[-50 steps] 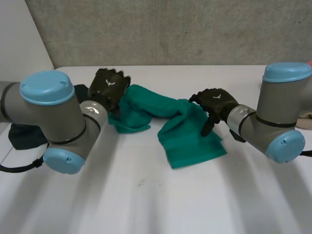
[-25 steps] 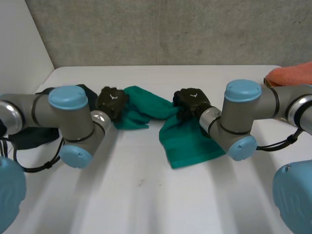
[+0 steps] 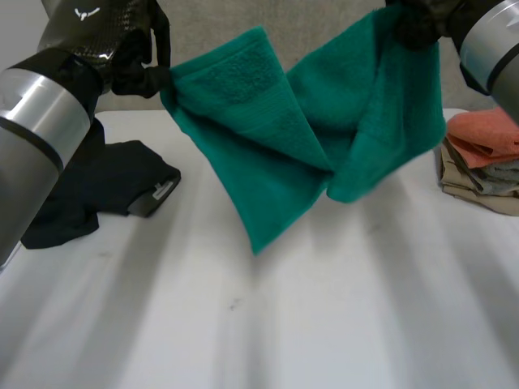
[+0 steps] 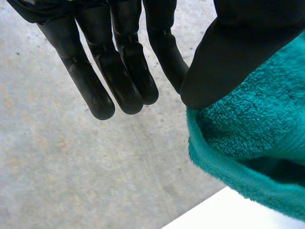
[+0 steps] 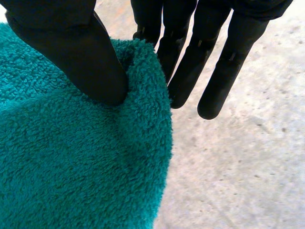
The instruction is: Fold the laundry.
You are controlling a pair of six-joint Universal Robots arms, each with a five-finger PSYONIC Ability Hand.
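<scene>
A teal towel hangs in the air above the white table, stretched between both hands and sagging in a twisted fold at its middle. My left hand pinches its upper left corner; in the left wrist view the thumb presses the towel's edge against one finger while the other fingers stay straight. My right hand holds the upper right corner; in the right wrist view its thumb presses the terry cloth against the fingers.
A black garment lies crumpled on the table at the left. Near the right edge sits a stack of folded laundry, salmon cloth on top of beige. A grey concrete wall stands behind the table.
Both hands closed on the towel where it lay on the table and lifted it high, pulling it apart; it now hangs spread between them.
</scene>
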